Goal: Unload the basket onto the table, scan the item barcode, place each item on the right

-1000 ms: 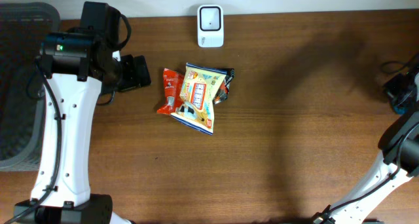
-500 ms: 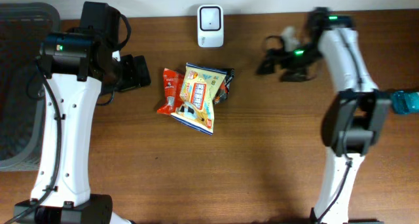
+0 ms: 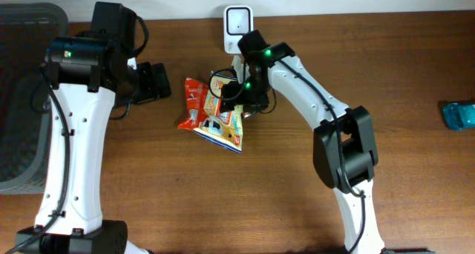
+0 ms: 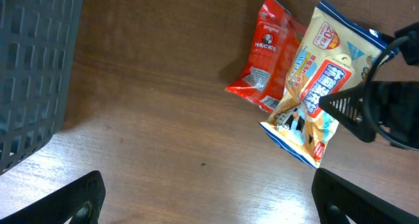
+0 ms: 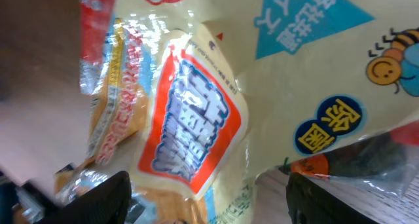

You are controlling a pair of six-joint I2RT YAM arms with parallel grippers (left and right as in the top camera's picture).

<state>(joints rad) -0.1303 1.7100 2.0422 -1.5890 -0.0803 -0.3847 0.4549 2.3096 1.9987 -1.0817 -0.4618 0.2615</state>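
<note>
Your overhead view looks straight down on the whole surface (image 3: 297, 172). Your left wrist view looks down from some way up and off to one side, taking in the yellow snack bag (image 4: 321, 86). Your right wrist view sits very close over that same bag, which nearly fills it.

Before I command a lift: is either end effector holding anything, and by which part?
Nothing is held. Left end effector is open and empty. Right end effector is open, straddling the yellow bag, not closed on it.
</note>
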